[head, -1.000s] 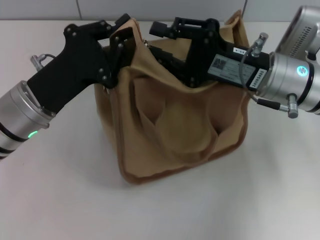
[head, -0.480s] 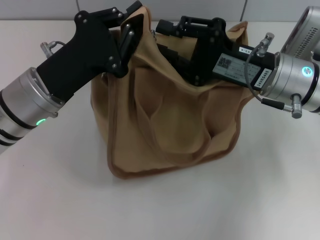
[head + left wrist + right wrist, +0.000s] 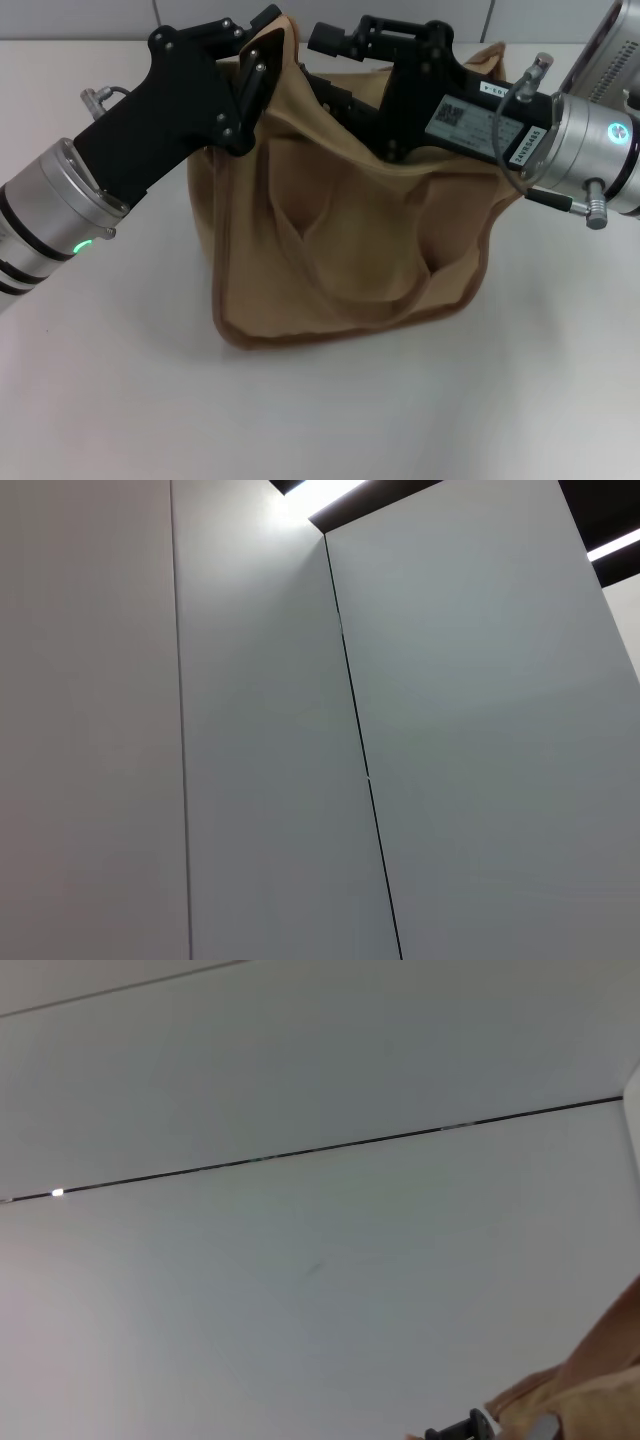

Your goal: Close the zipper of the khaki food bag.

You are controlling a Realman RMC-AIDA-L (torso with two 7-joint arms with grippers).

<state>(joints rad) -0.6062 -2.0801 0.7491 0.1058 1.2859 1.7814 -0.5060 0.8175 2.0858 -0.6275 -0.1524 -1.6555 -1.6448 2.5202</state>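
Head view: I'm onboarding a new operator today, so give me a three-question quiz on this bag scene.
1. True or false: the khaki food bag lies flat on its side on the table.
2. Which tool is at the bag's top left corner? A) left tool B) right tool
3. Fill in: the left wrist view shows only grey ____ panels, no bag.

Key: 1 false, it stands upright. 2 A; the right tool reaches in across the bag's top from the other side. 3 wall.

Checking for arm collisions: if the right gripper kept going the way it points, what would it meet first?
Judging by the head view, the right gripper points across the khaki food bag top toward the left gripper, probably meeting it first; depth unclear.
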